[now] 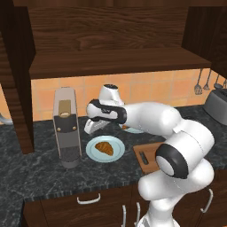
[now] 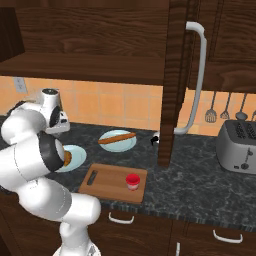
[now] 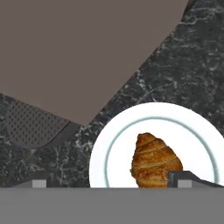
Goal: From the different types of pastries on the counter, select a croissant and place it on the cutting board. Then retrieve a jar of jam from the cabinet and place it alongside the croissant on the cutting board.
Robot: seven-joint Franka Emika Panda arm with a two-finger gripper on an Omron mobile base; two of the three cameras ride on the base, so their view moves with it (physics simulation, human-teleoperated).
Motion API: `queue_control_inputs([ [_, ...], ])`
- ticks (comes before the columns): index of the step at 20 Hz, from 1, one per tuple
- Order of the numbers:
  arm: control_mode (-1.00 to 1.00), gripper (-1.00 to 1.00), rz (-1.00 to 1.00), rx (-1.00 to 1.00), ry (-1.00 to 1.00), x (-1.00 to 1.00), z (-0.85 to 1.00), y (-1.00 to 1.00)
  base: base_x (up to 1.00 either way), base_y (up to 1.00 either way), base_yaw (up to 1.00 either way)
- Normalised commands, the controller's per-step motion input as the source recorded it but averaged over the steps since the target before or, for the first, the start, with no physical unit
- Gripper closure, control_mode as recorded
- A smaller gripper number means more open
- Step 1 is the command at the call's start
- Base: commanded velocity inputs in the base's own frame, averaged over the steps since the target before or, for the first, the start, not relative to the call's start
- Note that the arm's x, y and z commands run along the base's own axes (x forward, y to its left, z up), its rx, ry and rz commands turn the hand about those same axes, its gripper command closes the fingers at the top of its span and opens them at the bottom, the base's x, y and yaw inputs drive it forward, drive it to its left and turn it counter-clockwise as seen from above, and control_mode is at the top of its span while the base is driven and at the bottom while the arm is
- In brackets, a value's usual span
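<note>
The croissant [image 3: 155, 162] is lying on its plate [image 3: 109, 144] under the gripper [image 3: 111, 177] (jaws apart, empty), which is needing to centre over it before lowering and closing gently.

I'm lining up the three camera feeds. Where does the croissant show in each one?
Left base view: croissant left of centre, on a pale-blue plate, just below the end effector.
Right base view: a brown sliver at the left, on the same plate, mostly hidden by the arm.
Hand view: lower right of centre, on the plate.
Shared landmark: that plate.
</note>
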Motion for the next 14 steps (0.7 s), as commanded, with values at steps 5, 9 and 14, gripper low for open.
queue_control_inputs([
  [5,-1.0,-1.0,-0.08,-0.22,0.27,-0.01,-0.21,-0.14,0.0,0.0,0.0],
  [9,-1.0,-1.0,-0.03,-0.13,0.0,-0.01,-0.48,-0.42,0.0,0.0,0.0],
  [14,-1.0,-1.0,-0.07,0.01,0.0,-0.1,-0.4,-0.35,0.0,0.0,0.0],
])
